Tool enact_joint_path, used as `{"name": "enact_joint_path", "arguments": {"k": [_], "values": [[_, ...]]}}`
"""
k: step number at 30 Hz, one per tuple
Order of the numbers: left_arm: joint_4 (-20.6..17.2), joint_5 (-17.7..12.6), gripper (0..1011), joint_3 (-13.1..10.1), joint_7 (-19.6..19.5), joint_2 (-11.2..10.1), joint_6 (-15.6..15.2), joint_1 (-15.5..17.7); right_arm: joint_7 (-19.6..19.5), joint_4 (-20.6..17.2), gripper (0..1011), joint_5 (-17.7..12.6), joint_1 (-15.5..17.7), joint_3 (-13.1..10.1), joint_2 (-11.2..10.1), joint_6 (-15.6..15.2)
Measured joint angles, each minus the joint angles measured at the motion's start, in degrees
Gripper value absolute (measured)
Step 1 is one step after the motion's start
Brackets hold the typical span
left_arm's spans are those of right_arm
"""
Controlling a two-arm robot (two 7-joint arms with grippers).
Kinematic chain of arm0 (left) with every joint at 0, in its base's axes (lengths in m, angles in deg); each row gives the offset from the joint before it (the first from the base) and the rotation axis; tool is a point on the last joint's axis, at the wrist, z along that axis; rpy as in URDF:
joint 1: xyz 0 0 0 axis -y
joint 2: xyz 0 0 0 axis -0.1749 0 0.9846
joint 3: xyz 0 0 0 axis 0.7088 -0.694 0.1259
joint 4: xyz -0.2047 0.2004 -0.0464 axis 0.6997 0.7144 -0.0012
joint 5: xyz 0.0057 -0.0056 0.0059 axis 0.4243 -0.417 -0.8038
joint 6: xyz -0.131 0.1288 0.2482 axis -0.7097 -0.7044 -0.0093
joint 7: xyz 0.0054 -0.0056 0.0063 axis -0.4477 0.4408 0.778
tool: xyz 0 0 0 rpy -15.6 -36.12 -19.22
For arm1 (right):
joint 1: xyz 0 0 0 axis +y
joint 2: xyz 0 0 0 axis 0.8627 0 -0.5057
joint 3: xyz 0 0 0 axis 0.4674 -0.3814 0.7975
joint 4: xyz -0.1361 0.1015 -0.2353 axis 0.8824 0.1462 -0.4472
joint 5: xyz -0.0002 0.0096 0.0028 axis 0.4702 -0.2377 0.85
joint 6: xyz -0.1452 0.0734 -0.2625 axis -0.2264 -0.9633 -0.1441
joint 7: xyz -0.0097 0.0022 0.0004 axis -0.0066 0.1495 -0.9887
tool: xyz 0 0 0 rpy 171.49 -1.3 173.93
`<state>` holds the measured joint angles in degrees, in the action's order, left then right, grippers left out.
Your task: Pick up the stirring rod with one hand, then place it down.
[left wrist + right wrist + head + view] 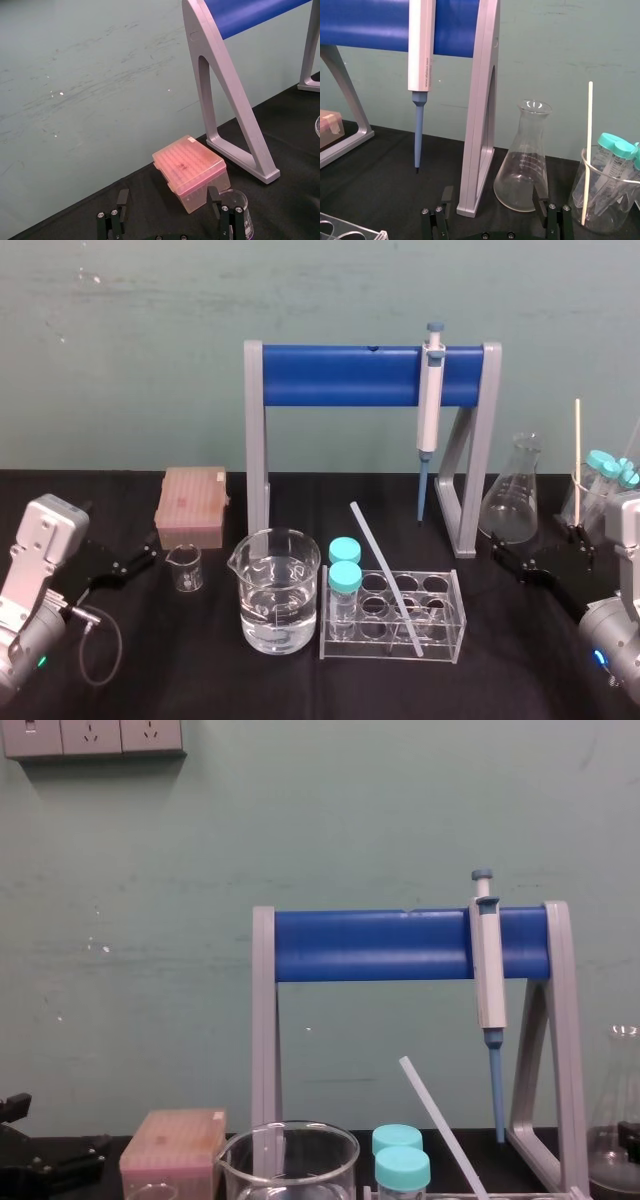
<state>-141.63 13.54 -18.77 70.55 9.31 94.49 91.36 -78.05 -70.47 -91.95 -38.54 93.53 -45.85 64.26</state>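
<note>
– What is the left pincer (170,206) doing?
– It is low over the black bench (200,680). It is wide open and has nothing in it. A pink box (190,170) sits just ahead of it. A small glass cup (236,204) is right beside one of its fingers.

– And the right pincer (494,207)?
– That one is wide open too, and it holds nothing. A cone flask (522,160) stands just ahead of it, next to a grey leg of the blue stand (370,375). A glass jar (605,205) is near it on its outer side. The jar has blue-capped tubes and a thin cream stick (588,150) in it.

– Where is the stirring rod (385,570)?
– It is between the two pincers, well apart from both. It leans tilted in a clear tube rack (455,628), with its low end down in the rack. A big beaker (275,590) of water stands just beside the rack, on the left pincer's side. Behind the rack, a pipette (430,400) hangs on the blue stand.
</note>
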Motion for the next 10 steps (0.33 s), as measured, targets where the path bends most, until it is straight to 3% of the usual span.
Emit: {"name": "enact_joint_path", "arguments": {"k": [10], "values": [[0.0,0.0,1000,0.0,0.0,0.0,0.0,0.0,0.01,-0.14,1003,-0.03,0.08,0.03,-0.08,0.13]]}}
